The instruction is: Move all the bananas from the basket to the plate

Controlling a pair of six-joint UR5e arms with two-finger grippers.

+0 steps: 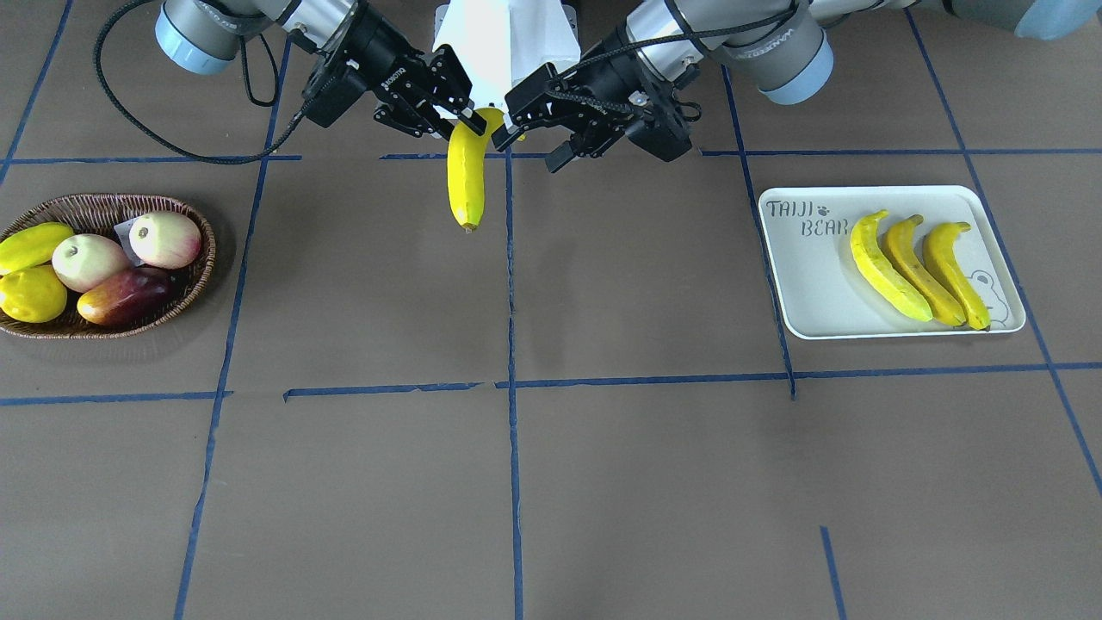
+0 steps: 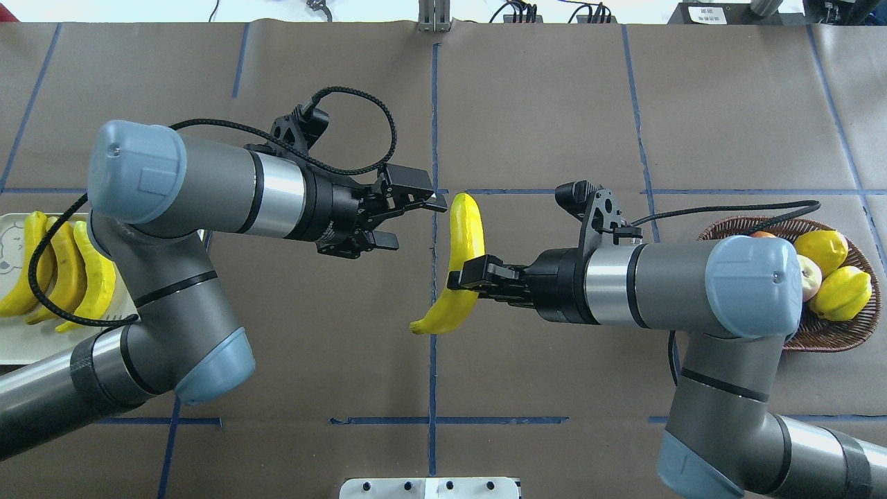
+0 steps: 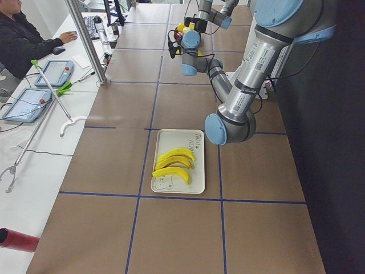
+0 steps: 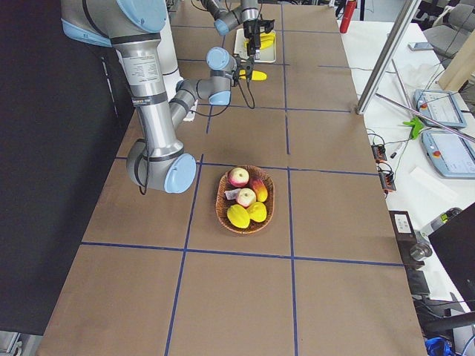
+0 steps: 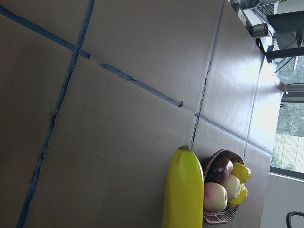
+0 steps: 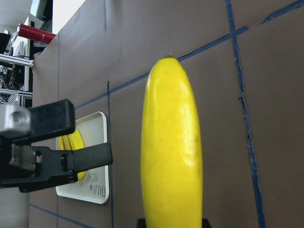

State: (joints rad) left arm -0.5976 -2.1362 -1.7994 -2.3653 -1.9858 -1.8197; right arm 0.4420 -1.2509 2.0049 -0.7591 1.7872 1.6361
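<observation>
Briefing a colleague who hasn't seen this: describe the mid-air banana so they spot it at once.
Look at the middle of the table, along the central blue tape line. The banana is held off the surface there, clamped in the right gripper. Unlike the three bananas lying on the white tray, it rests on nothing.

The banana (image 2: 466, 229) in the right hand (image 2: 463, 276) hangs just before the left hand (image 2: 420, 222), over the middle of the worktop (image 2: 554, 104); basket (image 2: 824, 341) and plate (image 2: 14, 355) lie well aside.
</observation>
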